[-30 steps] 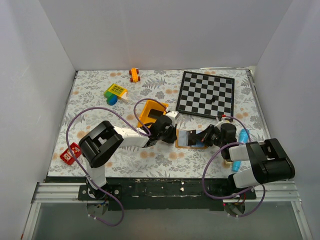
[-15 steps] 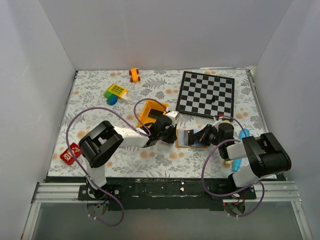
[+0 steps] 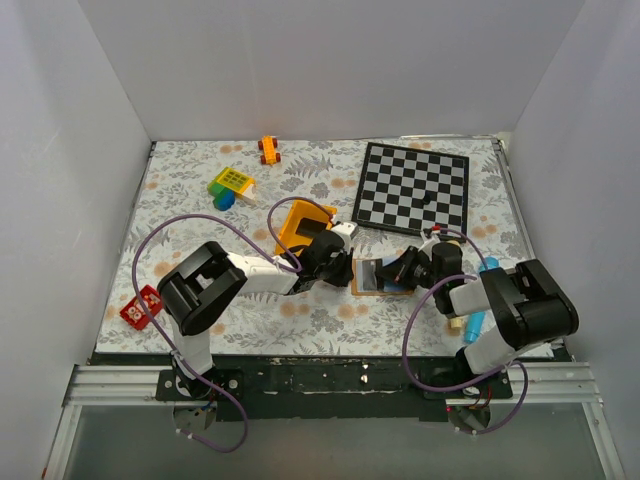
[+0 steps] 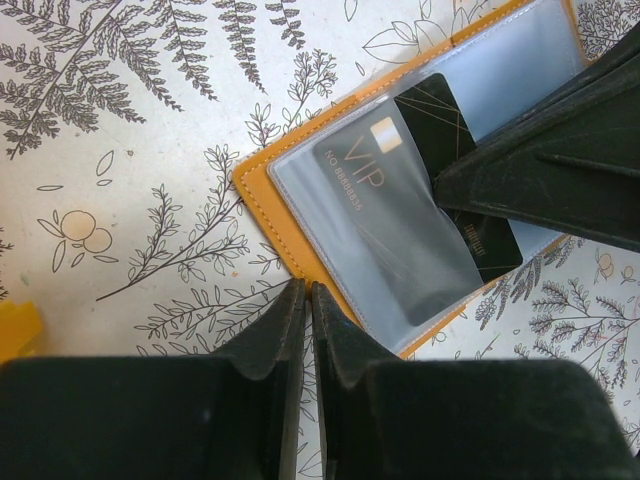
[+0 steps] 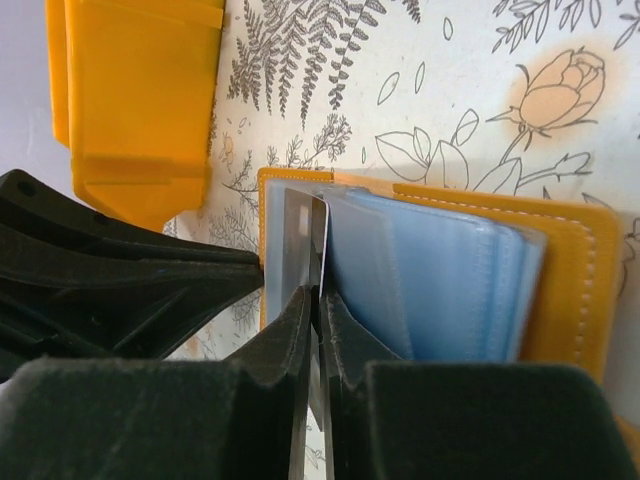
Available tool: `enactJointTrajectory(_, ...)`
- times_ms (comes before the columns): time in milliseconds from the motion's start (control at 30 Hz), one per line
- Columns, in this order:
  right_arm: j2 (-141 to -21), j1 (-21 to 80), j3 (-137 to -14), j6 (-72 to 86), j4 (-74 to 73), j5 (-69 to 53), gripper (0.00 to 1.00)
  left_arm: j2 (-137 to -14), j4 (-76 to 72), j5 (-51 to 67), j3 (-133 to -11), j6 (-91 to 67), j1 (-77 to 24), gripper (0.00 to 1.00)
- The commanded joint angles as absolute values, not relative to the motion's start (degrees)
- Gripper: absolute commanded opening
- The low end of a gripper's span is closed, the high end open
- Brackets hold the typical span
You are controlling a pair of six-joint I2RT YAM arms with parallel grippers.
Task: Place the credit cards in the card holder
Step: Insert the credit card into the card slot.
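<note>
Over the small tan-orange leather-like folding card holder, which lay open on the floral tablecloth, the right arm had swung leftward since a second before. Its elbow had drawn in and its wrist sat closer above the pale blue sleeves. It now hid more of the one blue tube right of the card holder. The left arm and the card holder had not shifted.

One clear sleeve of the card holder held a thin black plastic credit card lettered VIP. The card had fine gold lines. How deep it sat in a sleeve could not be told.

The right gripper was clamped on that card's thin edge. The left gripper had its fingers pinched on the edge of the card holder's orange border.

One yellow plastic bin stood just beyond the card holder to the left, and its contents could not be made out.

That made one card in sight. Beyond the card holder lay one black-and-white chequered board, one orange toy car and one yellow-and-green block. One red block sat far to its left.
</note>
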State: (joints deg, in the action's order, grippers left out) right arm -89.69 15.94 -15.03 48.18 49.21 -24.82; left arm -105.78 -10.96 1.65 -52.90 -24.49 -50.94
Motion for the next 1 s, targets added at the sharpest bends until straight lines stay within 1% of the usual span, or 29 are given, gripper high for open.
enactJointTrajectory(0,-85.8,17.31,-15.73,43.25,38.08,-23.3,0.19,-106.88,-9.93,4.39,-52.65,-24.43,-51.68,0.05)
enactJointTrajectory(167,-76.05,17.23,-18.89,36.31,19.81,-18.2,0.36,-106.88,-10.02,4.31,-52.65,-24.35,-51.68,0.05)
enactJointTrajectory(267,-70.68,17.23,-21.35,32.44,9.96,-13.46,0.4,-106.87,-10.02,4.31,-52.65,-24.43,-51.77,0.05)
enactJointTrajectory(333,-68.56,17.23,-22.67,31.47,6.08,-11.0,0.46,-106.96,-10.02,4.31,-52.73,-24.43,-51.77,0.05)
enactJointTrajectory(367,-68.21,17.23,-22.68,31.9,6.06,-11.33,0.46,-106.96,-10.02,4.31,-52.73,-24.43,-51.77,0.05)
enactJointTrajectory(433,-68.73,17.31,-24.42,32.16,3.18,-11.25,0.5,-106.88,-10.02,4.31,-52.82,-24.43,-51.68,0.05)
enactJointTrajectory(567,-69.0,17.31,-25.31,32.69,0.97,-9.76,0.5,-106.79,-10.02,4.31,-52.65,-24.35,-51.68,0.05)
enactJointTrajectory(633,-68.64,17.31,-25.66,32.78,0.36,-8.97,0.41,-106.79,-9.93,4.31,-52.73,-24.35,-51.68,0.05)
enactJointTrajectory(700,-68.82,17.31,-26.19,32.78,0.09,-8.53,0.23,-106.79,-9.93,4.31,-52.82,-24.26,-51.68,0.05)
enactJointTrajectory(733,-68.82,17.23,-26.54,32.7,-1.48,-8.53,0.12,-106.96,-9.84,4.31,-52.82,-24.26,-51.68,0.05)
enactJointTrajectory(767,-68.99,17.31,-26.63,32.7,-1.41,-8.7,0.03,-107.05,-9.93,4.39,-52.91,-24.26,-51.77,0.05)
enactJointTrajectory(800,-69.17,17.31,-26.72,32.61,-1.15,-8.88,0.01,-106.96,-9.93,4.48,-52.91,-24.26,-51.68,0.05)
enactJointTrajectory(967,-70.57,17.31,-26.98,32.87,-0.53,-9.75,0.01,-107.14,-9.84,4.48,-53.09,-24.08,-51.68,0.05)
